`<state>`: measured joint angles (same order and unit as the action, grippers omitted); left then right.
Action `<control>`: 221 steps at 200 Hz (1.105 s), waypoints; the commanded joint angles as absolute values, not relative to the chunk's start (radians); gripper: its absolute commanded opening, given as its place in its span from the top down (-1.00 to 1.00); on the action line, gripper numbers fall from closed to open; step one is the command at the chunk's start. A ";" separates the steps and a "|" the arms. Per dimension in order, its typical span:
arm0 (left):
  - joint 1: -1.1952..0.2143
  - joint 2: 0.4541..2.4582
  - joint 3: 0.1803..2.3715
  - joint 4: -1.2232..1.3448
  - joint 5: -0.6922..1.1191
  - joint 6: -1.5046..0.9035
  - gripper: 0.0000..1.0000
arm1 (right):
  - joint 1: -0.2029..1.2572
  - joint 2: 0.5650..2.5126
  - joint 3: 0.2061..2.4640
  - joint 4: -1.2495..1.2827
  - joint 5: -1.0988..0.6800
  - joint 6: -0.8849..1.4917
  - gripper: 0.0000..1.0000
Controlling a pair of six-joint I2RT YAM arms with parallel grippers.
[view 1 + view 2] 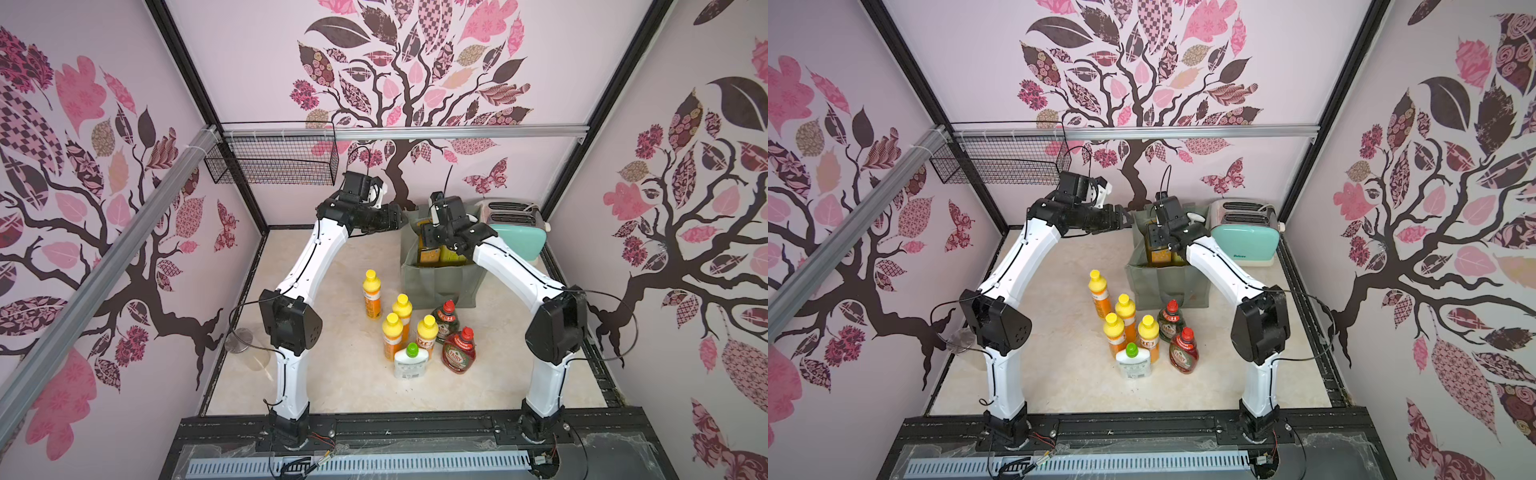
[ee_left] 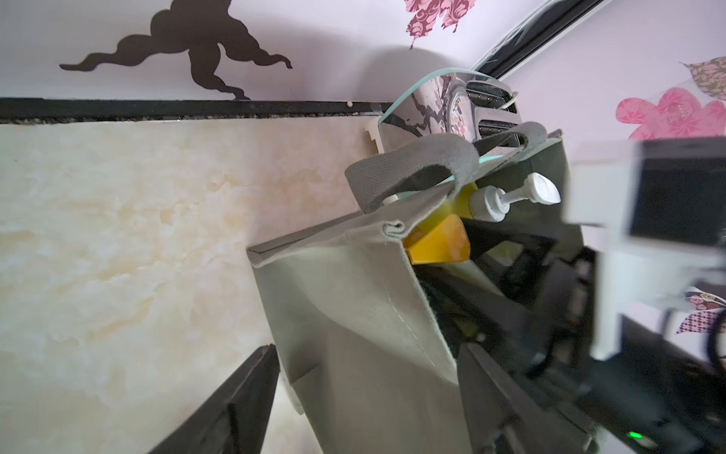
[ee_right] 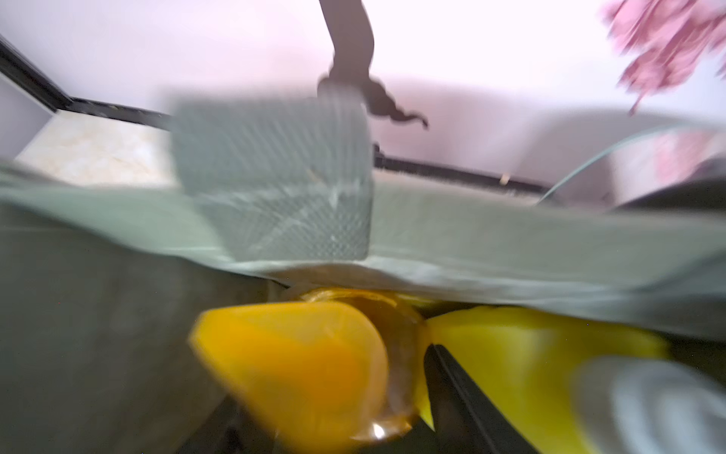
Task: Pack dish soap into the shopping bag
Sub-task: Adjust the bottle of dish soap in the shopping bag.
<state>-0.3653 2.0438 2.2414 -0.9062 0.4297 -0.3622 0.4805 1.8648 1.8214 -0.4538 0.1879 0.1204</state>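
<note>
— What surrounds us here?
— We see a cream marbled tabletop [image 1: 332, 390] inside pale pink walls painted with a brown tree, pink patterned leaves and butterflies. A black wire basket [image 1: 274, 166] hangs on the back rail. A mint toaster [image 1: 517, 239] sits in the far right corner.
— Any writing?
— We read "Fairy" on the red bottle [image 1: 459, 353]. The labels on the green bottle [image 1: 444, 326], the four small orange bottles [image 1: 371, 297] and the white bottle [image 1: 409, 365] are too small for us. All seven stand in front of the shopping bag [image 1: 436, 286].
— And inside it?
— The orange pump bottle [image 2: 436, 243] and the yellow bottle [image 3: 530, 353].
— The pincers?
— The left pincer [image 1: 401, 220] is spread wide at the bag's left wall, gripping nothing. The right pincer [image 1: 432, 245] reaches into the bag, and it is a little over half open.
</note>
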 commanded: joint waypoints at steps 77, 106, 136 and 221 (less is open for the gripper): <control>-0.443 1.945 2.086 -0.772 0.391 -0.369 -0.51 | 0.364 1.579 1.581 -0.375 0.085 0.178 -0.15; -0.468 1.953 2.088 -0.776 0.377 -0.358 -0.17 | 0.345 1.627 1.592 -0.363 0.060 0.181 -0.13; -0.472 1.953 2.066 -0.784 0.348 -0.345 0.41 | 0.332 1.674 1.602 -0.364 0.098 0.174 -0.11; -0.481 1.926 2.005 -0.763 0.322 -0.337 0.95 | 0.288 1.841 1.719 -0.341 0.142 0.152 -0.19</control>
